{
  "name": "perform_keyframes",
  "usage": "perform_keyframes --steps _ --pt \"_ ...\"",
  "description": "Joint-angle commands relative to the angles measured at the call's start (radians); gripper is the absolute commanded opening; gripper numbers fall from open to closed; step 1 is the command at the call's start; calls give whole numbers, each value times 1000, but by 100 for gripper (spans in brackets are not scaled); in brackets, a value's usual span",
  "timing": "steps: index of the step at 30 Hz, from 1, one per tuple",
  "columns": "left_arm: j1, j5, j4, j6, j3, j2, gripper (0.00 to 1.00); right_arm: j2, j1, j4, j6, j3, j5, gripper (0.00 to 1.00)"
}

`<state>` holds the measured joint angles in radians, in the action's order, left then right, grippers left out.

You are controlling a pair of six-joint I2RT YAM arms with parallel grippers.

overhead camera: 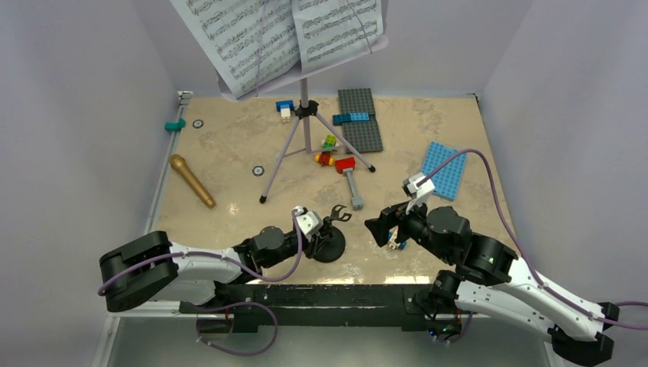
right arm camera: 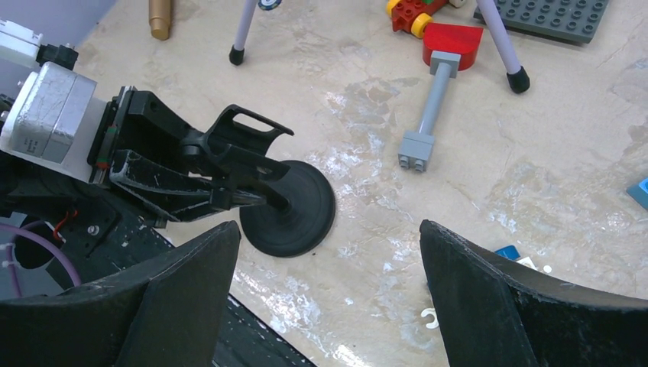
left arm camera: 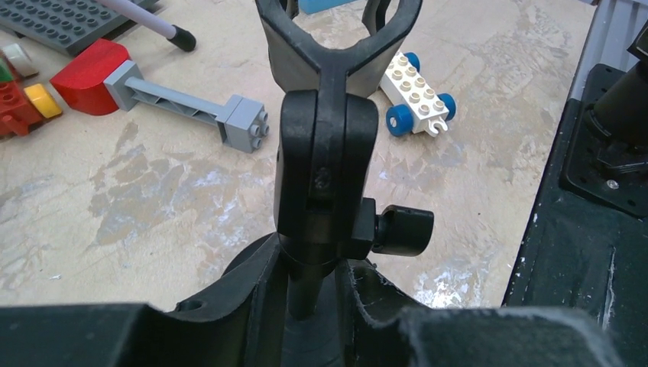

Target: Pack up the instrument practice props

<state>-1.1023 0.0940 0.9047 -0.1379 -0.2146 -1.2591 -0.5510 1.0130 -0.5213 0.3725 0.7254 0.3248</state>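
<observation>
- The left gripper is clenched on the thin stem of the black mic stand, one finger on each side just below the clip.
- The mic stand sits at the near edge of the worktop, about mid-width. Its forked clip is at the top, pointing away towards the far side.
- From these views I cannot tell whether the base lies flat on the worktop or is tipped.
- The right gripper is released, its fingers spread wide. It hovers just right of the mic stand, apart from it, with nothing between the fingers.
- The lilac music stand stands upright at the far middle on three splayed legs.
- White sheet-music pages lie open on the music stand's desk.
- The gold-brown microphone lies on the left of the worktop, well apart from both arms.
- A red-headed grey toy hammer lies between the music stand's legs and the mic stand.
- A blue baseplate lies to the right and a grey baseplate at the far middle.
- A small white wheeled brick sits near the mic stand's clip.
</observation>
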Motion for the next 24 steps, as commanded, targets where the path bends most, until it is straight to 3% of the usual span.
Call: perform_keyframes --steps 1,6,13,17,24 --pt "-7 51 0 9 -11 121 0 13 -6 4 -12 34 26 92" --pt "-7 239 -240 32 -22 369 0 14 -7 7 -9 31 20 92" --pt "38 583 -771 -48 -206 652 0 11 -7 34 -10 15 3 92" --pt "252 546 -1058 -218 -325 691 0 -4 -7 57 -8 13 -19 92" --pt "565 551 -1010 -300 -438 589 0 -7 -6 76 -9 9 -51 92"
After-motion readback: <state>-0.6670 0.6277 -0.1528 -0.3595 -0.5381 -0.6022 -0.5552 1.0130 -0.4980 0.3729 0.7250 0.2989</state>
